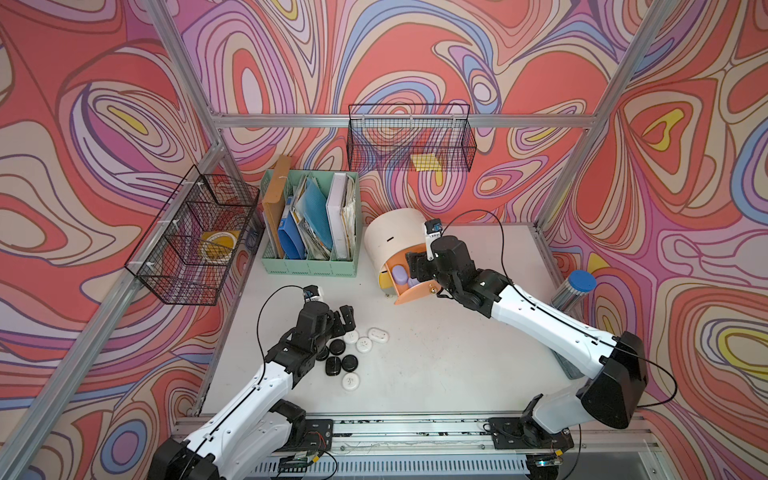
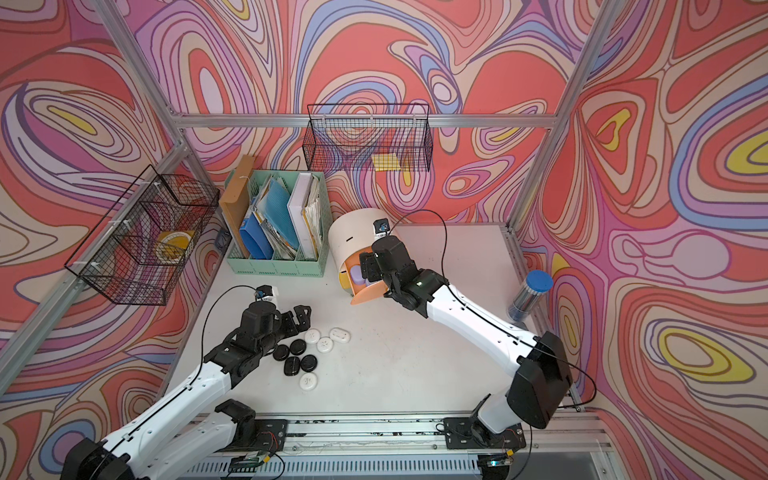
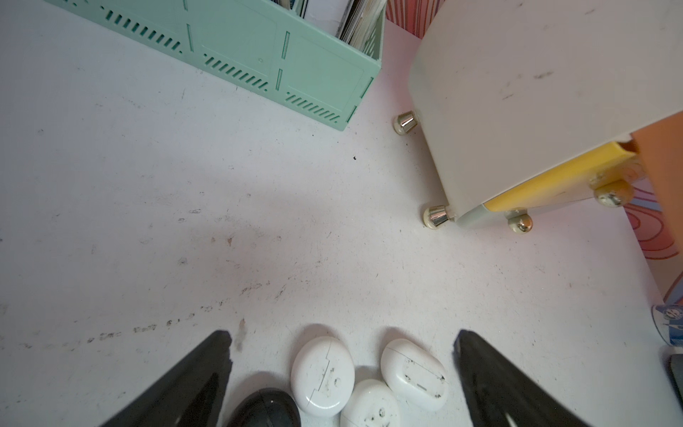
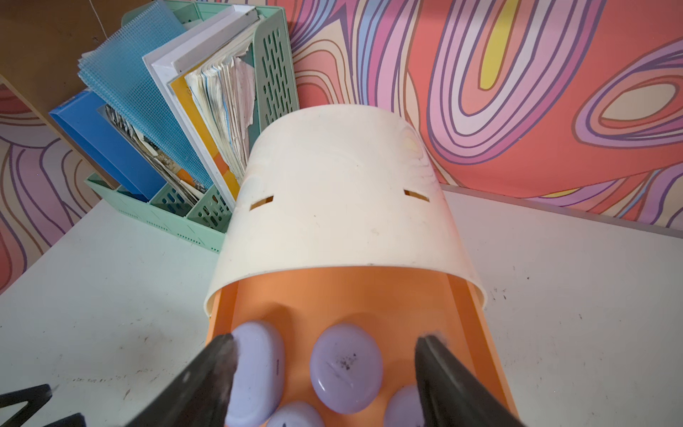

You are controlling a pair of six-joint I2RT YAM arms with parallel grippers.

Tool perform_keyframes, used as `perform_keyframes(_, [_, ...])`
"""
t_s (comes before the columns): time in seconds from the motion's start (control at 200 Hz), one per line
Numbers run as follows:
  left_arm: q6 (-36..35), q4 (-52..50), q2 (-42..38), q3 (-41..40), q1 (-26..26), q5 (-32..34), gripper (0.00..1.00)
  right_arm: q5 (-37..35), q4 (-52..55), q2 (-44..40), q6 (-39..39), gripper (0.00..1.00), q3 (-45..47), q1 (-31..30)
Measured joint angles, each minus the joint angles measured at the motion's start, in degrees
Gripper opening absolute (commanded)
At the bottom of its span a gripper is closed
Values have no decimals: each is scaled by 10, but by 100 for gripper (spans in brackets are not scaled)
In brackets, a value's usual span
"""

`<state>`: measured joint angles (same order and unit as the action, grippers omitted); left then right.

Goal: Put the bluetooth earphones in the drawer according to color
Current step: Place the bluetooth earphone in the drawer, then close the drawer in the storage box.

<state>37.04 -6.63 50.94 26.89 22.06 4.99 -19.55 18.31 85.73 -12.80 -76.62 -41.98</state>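
Note:
The white barrel-topped drawer chest (image 1: 390, 235) (image 4: 343, 207) stands at the back of the table (image 1: 436, 365), with its peach top drawer (image 1: 413, 293) (image 4: 369, 295) pulled out. Several lilac bluetooth earphones (image 4: 345, 366) (image 1: 401, 274) lie inside it. My right gripper (image 4: 327, 344) (image 1: 415, 266) hovers over that drawer, open, with several lilac cases lying loose below its jaws. White earphones (image 1: 378, 333) (image 3: 321, 373) and black earphones (image 1: 349, 361) (image 3: 266, 408) sit in a cluster on the table. My left gripper (image 3: 343, 344) (image 1: 343, 324) is open just above the cluster's back edge, holding nothing.
A mint-green file holder (image 1: 309, 224) (image 3: 295, 66) full of folders stands left of the chest. Black wire baskets hang on the left wall (image 1: 195, 241) and back wall (image 1: 411, 137). A clear cylinder with a blue lid (image 1: 575, 289) stands at the table's right edge.

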Motion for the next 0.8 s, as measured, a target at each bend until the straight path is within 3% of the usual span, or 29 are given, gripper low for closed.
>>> perform_keyframes(0.17, [-5, -23, 7, 30, 0, -20, 99, 20, 13, -46, -3, 81, 8, 0])
perform_keyframes(0.401, [-1, -53, 37, 142, 0, -70, 99, 37, 28, -141, -14, 82, 57, 0])
perform_keyframes(0.801, [-14, -154, 193, 397, 32, -97, 99, 68, 51, -264, -57, 79, 203, 0])
